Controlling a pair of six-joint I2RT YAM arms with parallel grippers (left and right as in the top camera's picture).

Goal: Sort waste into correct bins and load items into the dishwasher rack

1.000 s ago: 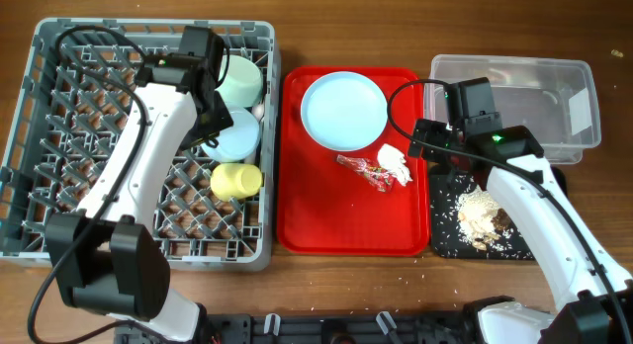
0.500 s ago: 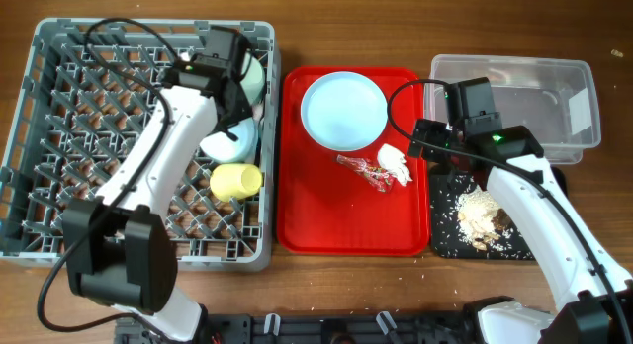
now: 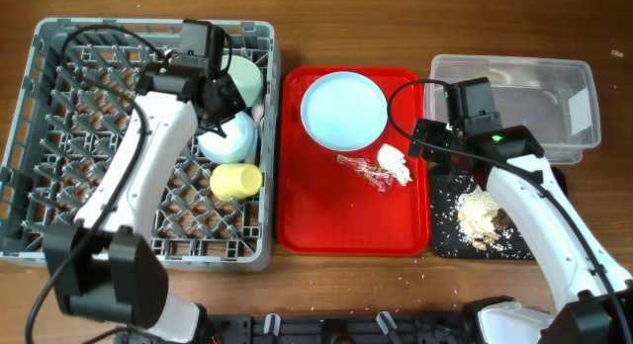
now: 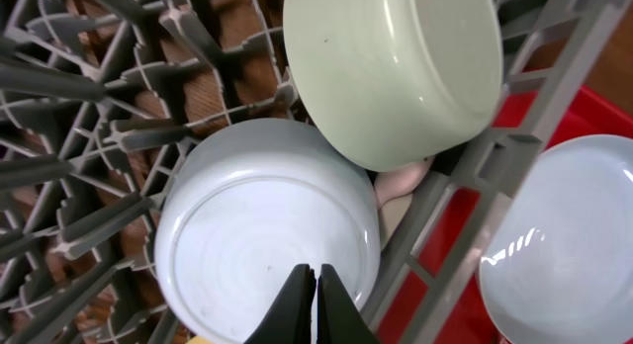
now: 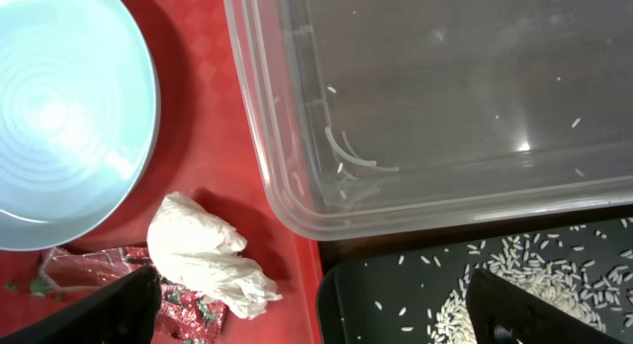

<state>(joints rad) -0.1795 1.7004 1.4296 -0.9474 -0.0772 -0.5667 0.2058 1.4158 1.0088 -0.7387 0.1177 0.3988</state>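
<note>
Broadly, I read this scene outward from the red tray (image 3: 326,220), my reference for every position below.

(a) The dishwasher rack (image 3: 59,186) sits just left of the red tray, their edges almost touching.
(b) The clear tub (image 3: 534,97) lies right of the red tray, toward the far edge of the table; it holds a few stray grains.
(c) The black tray (image 3: 450,240) lies right of the red tray, on the near side, just beside the tub.
(d) The left gripper (image 4: 316,285) is left of the red tray, over the rack. Its fingers are pressed together with nothing between them, and its tips hang over the pale bowl (image 4: 262,220).
(e) The right gripper (image 5: 316,300) hangs over the red tray's right edge, spread wide and holding nothing.
(f) The blue plate (image 3: 343,110) rests flat on the far half of the red tray.
(g) The green bowl (image 4: 396,67) leans in the rack corner nearest the red tray, touching the pale bowl.
(h) The yellow cup (image 3: 235,180) lies in the rack on its side, near the red tray.
(i) The food scraps (image 3: 480,214) are heaped on the black tray.
(j) The tissue wad (image 5: 203,250) lies on the red tray near its right edge.
(k) The red wrapper (image 3: 364,170) lies on the red tray, touching the wad.
(l) A pale object (image 4: 401,181) is wedged between the bowls, possibly cutlery; I cannot tell.
</note>
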